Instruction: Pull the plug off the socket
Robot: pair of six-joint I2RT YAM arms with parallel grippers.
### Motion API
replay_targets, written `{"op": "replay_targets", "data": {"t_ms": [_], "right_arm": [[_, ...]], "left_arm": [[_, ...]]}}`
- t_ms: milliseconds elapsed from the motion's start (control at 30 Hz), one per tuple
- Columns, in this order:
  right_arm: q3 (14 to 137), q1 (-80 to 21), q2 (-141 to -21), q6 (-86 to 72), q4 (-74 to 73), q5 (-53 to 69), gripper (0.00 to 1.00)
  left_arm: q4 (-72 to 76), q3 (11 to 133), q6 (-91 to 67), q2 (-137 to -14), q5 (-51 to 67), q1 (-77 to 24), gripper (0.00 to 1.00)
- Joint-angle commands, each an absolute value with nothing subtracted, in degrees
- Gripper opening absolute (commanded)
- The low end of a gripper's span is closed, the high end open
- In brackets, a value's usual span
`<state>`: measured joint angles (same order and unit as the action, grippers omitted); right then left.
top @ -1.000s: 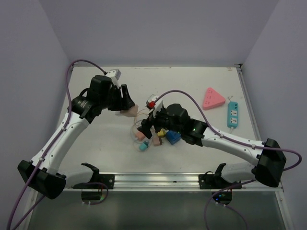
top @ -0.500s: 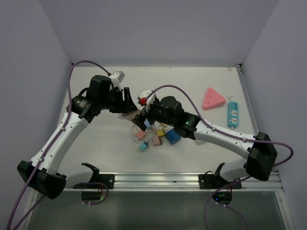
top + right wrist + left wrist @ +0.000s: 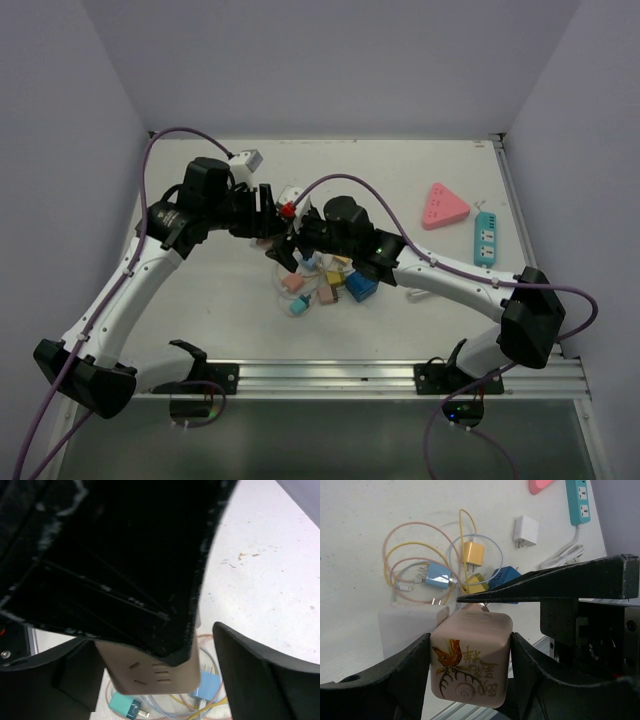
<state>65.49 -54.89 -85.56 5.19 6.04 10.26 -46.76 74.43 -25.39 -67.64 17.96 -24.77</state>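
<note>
My left gripper (image 3: 470,667) is shut on the socket, a pink cube (image 3: 470,655) with a deer print, held above the table. A pale, blurred block (image 3: 402,630) juts from the cube's far left side. It looks like the plug, but how it sits I cannot tell. My right gripper (image 3: 155,672) is open, its fingers (image 3: 265,680) either side of the cube's slotted face (image 3: 150,672), with a gap on the right. One long right finger (image 3: 545,582) crosses just behind the cube. From above, the left gripper (image 3: 260,208) and right gripper (image 3: 283,250) meet there.
Below lie several chargers and looped cables: light blue (image 3: 438,575), yellow (image 3: 472,554), dark blue (image 3: 504,575), teal (image 3: 125,707). A white adapter (image 3: 526,530) lies further off. A pink triangular socket (image 3: 444,204) and a teal power strip (image 3: 486,238) sit at the right.
My right gripper has moved up and left from the charger pile to the cube in my left gripper, and its jaws have narrowed a little. The left arm has barely shifted.
</note>
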Motion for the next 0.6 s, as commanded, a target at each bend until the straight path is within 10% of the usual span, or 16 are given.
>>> {"op": "replay_targets", "data": {"t_ms": [0,133,300,567], "right_arm": [[66.5,-54.1,-85.4,5.1,8.2,11.8,0.80],[65.6,-53.6,-84.7,4.7,8.1,12.3,0.51],[63.3,-52.9,-83.4,4.3,7.6,12.0,0.21],[57.6,-52.0,-79.9,3.3,7.9,11.8,0.09]], "left_arm": [[-44.0,77.3,-23.6,-66.0,20.0,-24.9,0.00],[-44.3,77.2,-23.5,-66.4,19.2,-24.8,0.03],[-43.8,77.4,-24.1,-66.6,18.5,-24.6,0.33],[-40.3,79.5,-26.3,-67.0,17.0,-23.9,0.87]]}}
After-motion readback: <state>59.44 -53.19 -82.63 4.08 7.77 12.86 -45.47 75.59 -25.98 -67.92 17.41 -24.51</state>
